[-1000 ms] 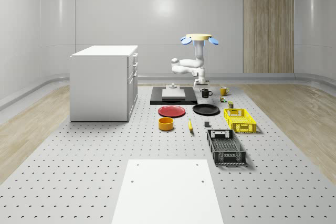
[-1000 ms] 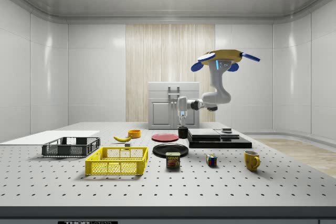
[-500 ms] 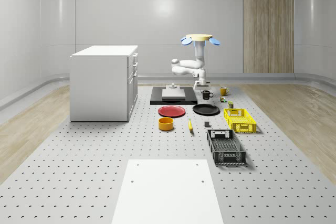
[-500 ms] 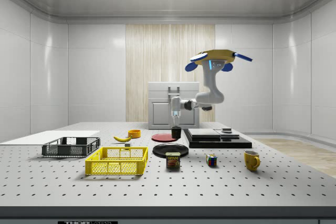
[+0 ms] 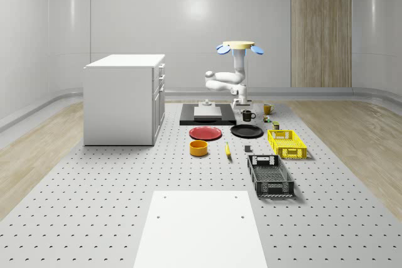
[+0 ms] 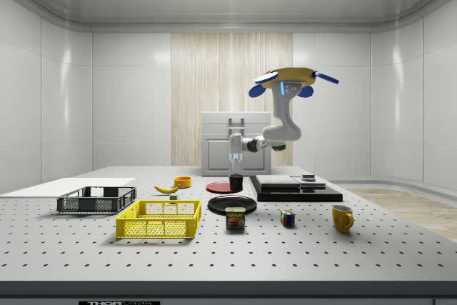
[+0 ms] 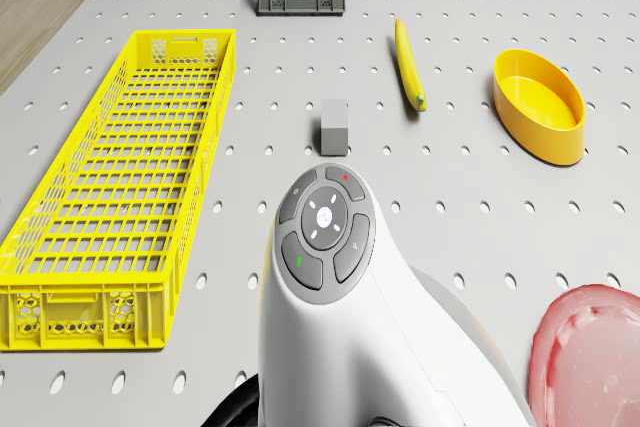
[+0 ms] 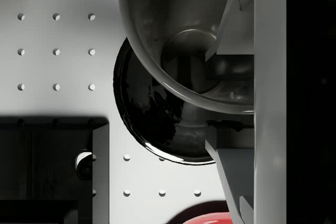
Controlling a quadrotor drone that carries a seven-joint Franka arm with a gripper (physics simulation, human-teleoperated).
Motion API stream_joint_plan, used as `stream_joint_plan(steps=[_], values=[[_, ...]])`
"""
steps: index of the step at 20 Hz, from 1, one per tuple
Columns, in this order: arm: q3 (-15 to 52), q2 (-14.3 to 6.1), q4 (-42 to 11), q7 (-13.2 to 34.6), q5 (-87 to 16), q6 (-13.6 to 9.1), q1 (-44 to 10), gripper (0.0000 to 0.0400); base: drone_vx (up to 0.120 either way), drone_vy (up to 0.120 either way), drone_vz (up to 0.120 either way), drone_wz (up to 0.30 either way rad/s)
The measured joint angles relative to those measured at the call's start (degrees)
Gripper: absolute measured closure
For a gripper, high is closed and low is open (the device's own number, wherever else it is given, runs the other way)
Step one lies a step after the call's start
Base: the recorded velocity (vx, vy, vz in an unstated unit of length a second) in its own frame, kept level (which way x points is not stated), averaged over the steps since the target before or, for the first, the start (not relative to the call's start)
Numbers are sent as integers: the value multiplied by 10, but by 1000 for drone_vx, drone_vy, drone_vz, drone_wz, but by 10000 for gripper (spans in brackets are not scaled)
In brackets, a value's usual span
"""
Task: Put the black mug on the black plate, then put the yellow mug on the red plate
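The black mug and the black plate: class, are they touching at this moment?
Apart. In the side view the black mug hangs from the gripper, with table top showing between its base and the black plate. The drone hovers above.

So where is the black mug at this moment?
The black mug hangs in the gripper just above the black plate, seen in the side view between the red plate and the black platform.

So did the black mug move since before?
Yes. In the side view the black mug, held in the claw, has shifted toward that view's left, away from the black platform and over the black plate.
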Motion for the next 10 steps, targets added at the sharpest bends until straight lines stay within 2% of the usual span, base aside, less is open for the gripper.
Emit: stream_joint_plan(steps=[10], values=[[-81, 1, 29, -1, -76, 34, -16, 290, 0, 0, 0, 0]])
